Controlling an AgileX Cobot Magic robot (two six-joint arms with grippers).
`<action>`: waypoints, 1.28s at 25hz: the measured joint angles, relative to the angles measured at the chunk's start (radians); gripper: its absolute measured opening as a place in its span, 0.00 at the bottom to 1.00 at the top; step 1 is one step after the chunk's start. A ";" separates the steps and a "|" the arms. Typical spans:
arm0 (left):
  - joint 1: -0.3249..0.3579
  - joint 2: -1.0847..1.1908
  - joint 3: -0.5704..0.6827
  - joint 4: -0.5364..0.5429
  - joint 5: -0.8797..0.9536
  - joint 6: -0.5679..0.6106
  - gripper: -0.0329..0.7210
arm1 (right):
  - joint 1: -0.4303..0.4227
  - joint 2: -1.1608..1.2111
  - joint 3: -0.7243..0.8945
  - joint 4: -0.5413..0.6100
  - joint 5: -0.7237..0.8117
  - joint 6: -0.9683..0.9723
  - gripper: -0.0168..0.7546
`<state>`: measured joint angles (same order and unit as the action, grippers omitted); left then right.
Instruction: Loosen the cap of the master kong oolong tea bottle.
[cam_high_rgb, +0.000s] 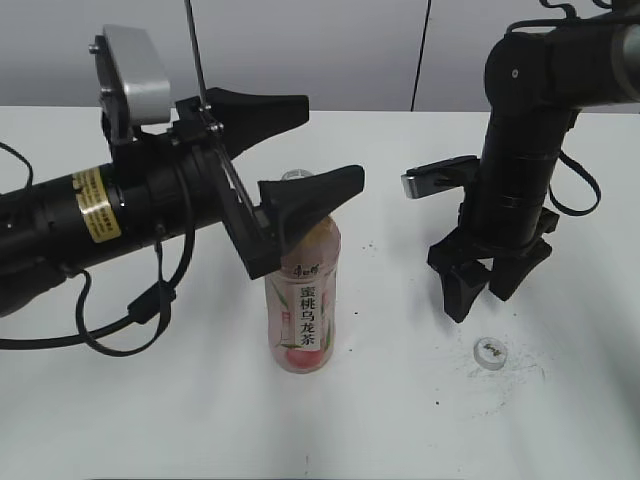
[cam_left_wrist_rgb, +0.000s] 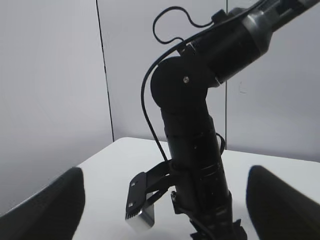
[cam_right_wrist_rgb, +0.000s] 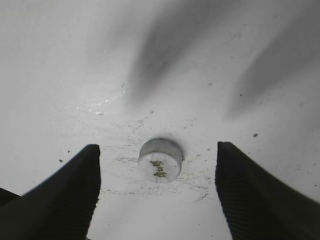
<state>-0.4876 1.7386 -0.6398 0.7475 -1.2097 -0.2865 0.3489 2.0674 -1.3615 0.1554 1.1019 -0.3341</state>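
Cap (cam_high_rgb: 490, 353) lies flat on counter (cam_high_rgb: 400, 420) just below right pincer (cam_high_rgb: 478, 290), wide open & empty, bottle (cam_high_rgb: 304, 300) upright by open, empty left pincer (cam_high_rgb: 300, 150).

My left gripper's finger (cam_high_rgb: 310, 200) hides the bottle (cam_high_rgb: 304, 310) neck; the cap (cam_right_wrist_rgb: 160, 159) mark, at six o'clock below my right gripper, is blurred.

You are looking at a white counter (cam_high_rgb: 150, 420) that fills most of the scene, with small dark specks and faint scuff marks (cam_right_wrist_rgb: 125, 130) scattered over its right side. Behind it stands a pale grey wall (cam_high_rgb: 350, 50) split by thin dark vertical seams (cam_left_wrist_rgb: 104, 70).
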 joint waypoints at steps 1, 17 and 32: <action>0.000 -0.011 0.000 0.000 0.005 -0.009 0.82 | 0.000 0.000 0.000 0.000 0.000 0.001 0.72; 0.000 -0.398 0.001 -0.016 0.541 -0.028 0.82 | 0.000 0.000 0.000 -0.004 0.036 0.014 0.72; 0.000 -0.887 -0.009 -0.627 1.588 -0.032 0.80 | 0.000 -0.090 0.000 -0.149 0.103 0.125 0.72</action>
<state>-0.4876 0.8514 -0.6491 0.1208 0.3783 -0.3182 0.3489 1.9771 -1.3615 0.0064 1.2050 -0.2096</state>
